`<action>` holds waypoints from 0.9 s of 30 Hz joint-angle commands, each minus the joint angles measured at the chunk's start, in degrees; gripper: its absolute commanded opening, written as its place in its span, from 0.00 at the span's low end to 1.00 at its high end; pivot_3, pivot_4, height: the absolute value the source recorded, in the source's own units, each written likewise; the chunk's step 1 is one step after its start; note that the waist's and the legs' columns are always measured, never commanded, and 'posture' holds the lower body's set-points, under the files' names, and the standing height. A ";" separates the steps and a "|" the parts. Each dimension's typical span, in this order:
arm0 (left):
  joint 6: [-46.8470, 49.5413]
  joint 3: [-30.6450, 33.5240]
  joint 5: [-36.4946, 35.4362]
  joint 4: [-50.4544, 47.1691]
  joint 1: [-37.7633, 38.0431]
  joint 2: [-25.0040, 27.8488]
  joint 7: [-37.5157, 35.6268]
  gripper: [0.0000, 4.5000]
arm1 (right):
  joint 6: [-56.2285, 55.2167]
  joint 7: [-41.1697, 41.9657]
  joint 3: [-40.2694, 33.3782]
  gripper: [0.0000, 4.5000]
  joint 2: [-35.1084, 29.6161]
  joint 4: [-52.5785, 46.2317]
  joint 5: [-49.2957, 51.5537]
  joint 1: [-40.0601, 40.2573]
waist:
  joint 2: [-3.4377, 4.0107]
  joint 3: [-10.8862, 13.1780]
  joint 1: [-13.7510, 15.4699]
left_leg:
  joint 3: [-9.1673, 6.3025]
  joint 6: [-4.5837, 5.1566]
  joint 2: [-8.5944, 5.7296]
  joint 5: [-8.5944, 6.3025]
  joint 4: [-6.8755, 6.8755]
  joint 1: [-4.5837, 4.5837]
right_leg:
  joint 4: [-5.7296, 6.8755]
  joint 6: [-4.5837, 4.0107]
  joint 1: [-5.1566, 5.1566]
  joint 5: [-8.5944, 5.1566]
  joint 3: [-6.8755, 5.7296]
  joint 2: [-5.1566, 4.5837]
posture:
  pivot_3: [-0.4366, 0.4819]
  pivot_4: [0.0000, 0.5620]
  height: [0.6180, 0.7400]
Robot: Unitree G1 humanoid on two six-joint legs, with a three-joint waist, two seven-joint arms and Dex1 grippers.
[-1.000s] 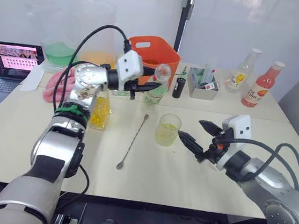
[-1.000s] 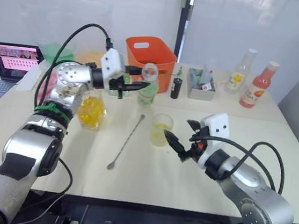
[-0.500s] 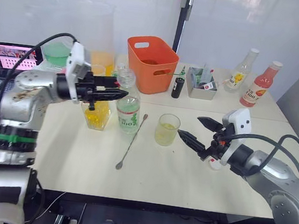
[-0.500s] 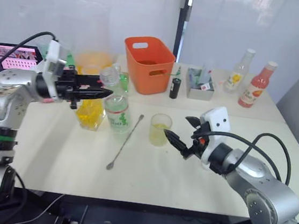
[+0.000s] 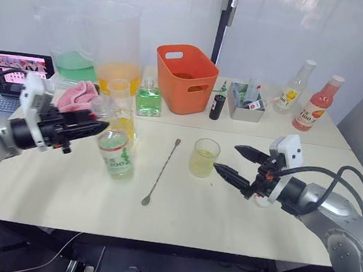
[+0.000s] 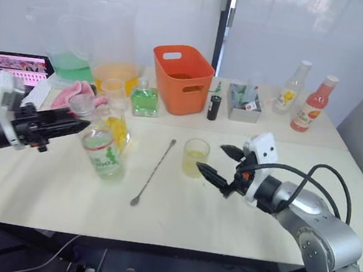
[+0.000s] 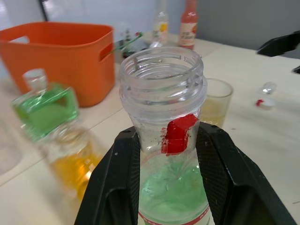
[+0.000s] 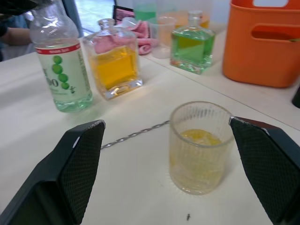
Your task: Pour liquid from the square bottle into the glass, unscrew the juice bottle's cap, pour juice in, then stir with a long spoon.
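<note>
Already the glass [image 5: 204, 157] holds yellow liquid; the left gripper [image 7: 168, 154] clasps the uncapped juice bottle [image 5: 114, 153], right gripper [image 5: 234, 163] spread wide. The long spoon [image 5: 160, 173] lies unused.

Two square bottles: yellow [image 5: 123, 124], green [image 5: 148, 100]. Three round bottles: C100 [image 5: 113, 151] at left centre, yellow-label [image 5: 293, 87] and pink [image 5: 314, 103] at upper right. One glass [image 5: 204, 157] at centre. One small cup [image 5: 118, 91] in front of the jugs. Two big jugs [image 5: 117, 42] at upper left. One long spoon [image 5: 161, 172]. One orange basket [image 5: 185, 77]. One grey tray [image 5: 245, 103]. One small black bottle [image 5: 217, 106]. One pink cloth [image 5: 78, 96]. One laptop [image 5: 13, 67]. One loose cap [image 7: 265, 103]. Two hands: left [image 5: 94, 126], right [image 5: 234, 164].
</note>
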 commanded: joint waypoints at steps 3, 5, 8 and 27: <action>-2.90 4.95 0.75 0.97 2.09 2.37 2.16 0.34 | -0.62 7.68 -0.52 1.00 -3.34 -2.02 3.90 -0.93 | -0.01 0.00 0.46 | 0.00 0.00 -0.01 0.00 0.00 0.00 | -0.04 0.00 0.04 0.00 -0.01 -0.05 | 0.48 0.27 0.99; -4.03 5.01 1.97 3.15 1.70 2.60 3.44 0.34 | -0.34 9.34 -0.11 1.00 -4.05 -1.75 4.52 -1.29 | -0.02 0.00 0.46 | 0.01 0.00 -0.01 0.00 0.00 0.00 | -0.08 0.00 0.05 0.00 -0.01 -0.06 | 0.48 0.27 0.99; -6.05 4.01 3.63 5.80 0.46 2.23 5.80 0.34 | -0.32 11.09 0.39 1.00 -4.82 -1.33 4.70 -1.62 | -0.02 0.00 0.34 | 0.03 0.00 0.00 0.00 0.00 0.01 | -0.07 -0.01 0.02 -0.01 -0.01 -0.04 | 0.48 0.27 0.99; -25.56 -9.61 17.76 31.80 -20.03 -5.26 14.71 0.34 | 0.09 8.69 0.95 1.00 -4.36 -3.32 4.73 -0.83 | -0.13 0.00 0.38 | 0.54 -0.01 -0.09 -0.01 -0.01 0.00 | -0.03 -0.02 -0.01 0.00 -0.02 -0.05 | 0.48 0.27 0.99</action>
